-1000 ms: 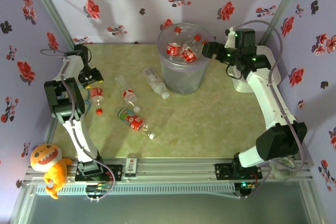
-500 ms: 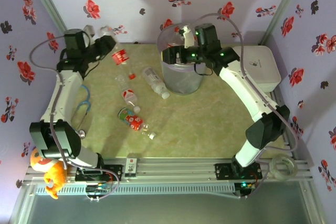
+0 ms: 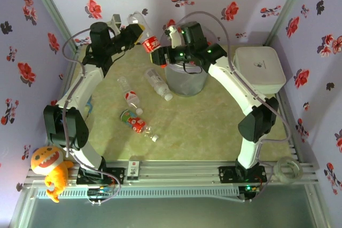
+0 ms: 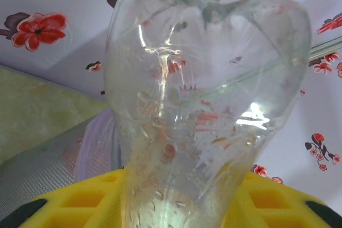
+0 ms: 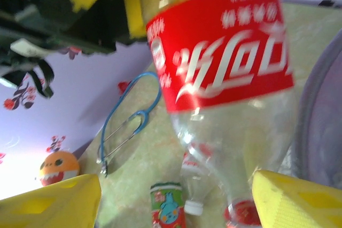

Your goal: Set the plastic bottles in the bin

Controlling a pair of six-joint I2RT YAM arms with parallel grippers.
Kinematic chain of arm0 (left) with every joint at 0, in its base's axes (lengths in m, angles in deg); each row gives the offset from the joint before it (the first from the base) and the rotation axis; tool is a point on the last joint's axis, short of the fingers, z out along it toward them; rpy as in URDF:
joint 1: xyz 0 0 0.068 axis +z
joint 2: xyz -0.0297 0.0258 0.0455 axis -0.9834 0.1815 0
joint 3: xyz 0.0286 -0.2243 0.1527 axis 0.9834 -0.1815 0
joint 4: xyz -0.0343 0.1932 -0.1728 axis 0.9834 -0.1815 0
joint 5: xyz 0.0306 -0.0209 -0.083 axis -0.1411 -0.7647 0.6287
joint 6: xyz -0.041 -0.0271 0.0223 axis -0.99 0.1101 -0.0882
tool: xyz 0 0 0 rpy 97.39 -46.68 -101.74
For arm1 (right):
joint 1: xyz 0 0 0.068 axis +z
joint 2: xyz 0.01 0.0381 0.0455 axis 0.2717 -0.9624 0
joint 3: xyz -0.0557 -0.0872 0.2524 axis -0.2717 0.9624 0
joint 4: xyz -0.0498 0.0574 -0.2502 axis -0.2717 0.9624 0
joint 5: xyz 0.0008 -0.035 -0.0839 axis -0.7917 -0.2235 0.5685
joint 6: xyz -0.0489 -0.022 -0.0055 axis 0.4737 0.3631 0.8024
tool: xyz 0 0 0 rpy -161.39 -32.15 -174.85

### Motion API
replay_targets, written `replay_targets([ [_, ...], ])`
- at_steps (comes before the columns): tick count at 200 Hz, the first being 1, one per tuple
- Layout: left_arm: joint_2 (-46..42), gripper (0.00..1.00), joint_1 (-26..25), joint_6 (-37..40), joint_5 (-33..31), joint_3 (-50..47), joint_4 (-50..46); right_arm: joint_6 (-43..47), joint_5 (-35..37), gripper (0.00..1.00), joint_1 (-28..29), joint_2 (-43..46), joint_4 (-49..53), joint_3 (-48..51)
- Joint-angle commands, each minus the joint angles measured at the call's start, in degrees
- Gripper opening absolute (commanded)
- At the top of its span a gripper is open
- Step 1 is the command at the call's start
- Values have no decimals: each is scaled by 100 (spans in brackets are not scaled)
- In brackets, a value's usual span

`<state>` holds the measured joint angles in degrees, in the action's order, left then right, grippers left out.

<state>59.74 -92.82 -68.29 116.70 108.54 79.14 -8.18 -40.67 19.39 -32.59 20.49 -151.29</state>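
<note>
A clear plastic bottle with a red label (image 3: 150, 43) hangs cap down in the air just left of the bin (image 3: 184, 78). My left gripper (image 3: 137, 27) is shut on its base end, and its yellow fingers (image 4: 64, 201) press the crumpled base (image 4: 203, 105). My right gripper (image 3: 162, 55) is open at the bin's left rim. Its yellow fingertips (image 5: 59, 201) stand apart on either side of the bottle's neck (image 5: 235, 148) and red cap (image 5: 243, 214). Several more bottles lie on the table: a clear one (image 3: 158, 84), a red-labelled one (image 3: 130, 95) and a green-and-red one (image 3: 133, 120).
A white rounded box (image 3: 260, 69) sits at the right of the bin. A blue stethoscope (image 5: 128, 126) lies on the table at the left. An orange plush toy (image 3: 49, 166) sits at the near left corner. Flowered walls close in the back and sides.
My left arm swung up and right with the red-labelled bottle to the bin's left side. My right gripper moved left across the bin to the bottle, and its jaws narrowed.
</note>
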Motion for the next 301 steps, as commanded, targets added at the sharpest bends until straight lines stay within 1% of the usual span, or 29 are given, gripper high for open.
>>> replay_targets([
  [1, -375, 37, -105, 140, 274, 56, -66, 243, 394, 80, -48, -252, 69, -417],
  [29, -426, 36, -167, 56, 403, -45, 42, 54, 32, 80, -44, -665, -37, -905],
  [65, -486, 36, -214, -69, 500, -118, 255, 21, -118, 79, -36, -1061, 117, -1492],
  [86, -473, 35, -227, -70, 564, -118, 275, -44, -233, 73, -35, -1202, 144, -1698],
  [97, -463, 37, -227, -42, 566, -118, 267, -52, -193, 71, -35, -1188, 139, -1720],
  [107, -440, 41, -223, -21, 568, -118, 258, -46, -108, 68, -44, -1148, 123, -1703],
  [127, -379, 64, -214, -5, 568, -105, 297, -45, 41, 63, -83, -1022, 75, -1647],
  [142, -332, 77, -193, -29, 598, -100, 426, -56, 160, 61, -146, -891, -68, -1527],
  [150, -307, 81, -168, -77, 616, -113, 521, -79, 234, 60, -203, -802, -149, -1445],
  [164, -305, 85, -125, -106, 616, -150, 608, -136, 372, 59, -347, -606, -361, -1208],
  [176, -289, 86, -102, -83, 598, -183, 601, -290, 397, 58, -537, -386, -658, -918],
  [187, -245, 86, -80, -22, 567, -189, 518, -530, 262, 55, -779, -219, -963, -659],
  [197, -189, 86, -75, 63, 496, -188, 398, -747, 159, 55, -989, -76, -1238, -411],
  [209, -87, 84, -75, 196, 406, -144, 236, -829, 186, 55, -1200, 54, -1425, -191],
  [228, 168, 79, -124, 537, 170, 26, -187, -717, 348, 55, -1431, 113, -1413, 9],
  [241, 390, 77, -175, 811, 67, 243, -565, -548, 500, 55, -1517, 77, -1352, 78],
  [266, 697, 73, -307, 1294, -136, 586, -1164, -190, 735, 54, -1591, -128, -1085, -83],
  [301, 970, 68, -466, 1688, -276, 854, -1591, 108, 951, 54, -1580, -393, -1131, 17],
])
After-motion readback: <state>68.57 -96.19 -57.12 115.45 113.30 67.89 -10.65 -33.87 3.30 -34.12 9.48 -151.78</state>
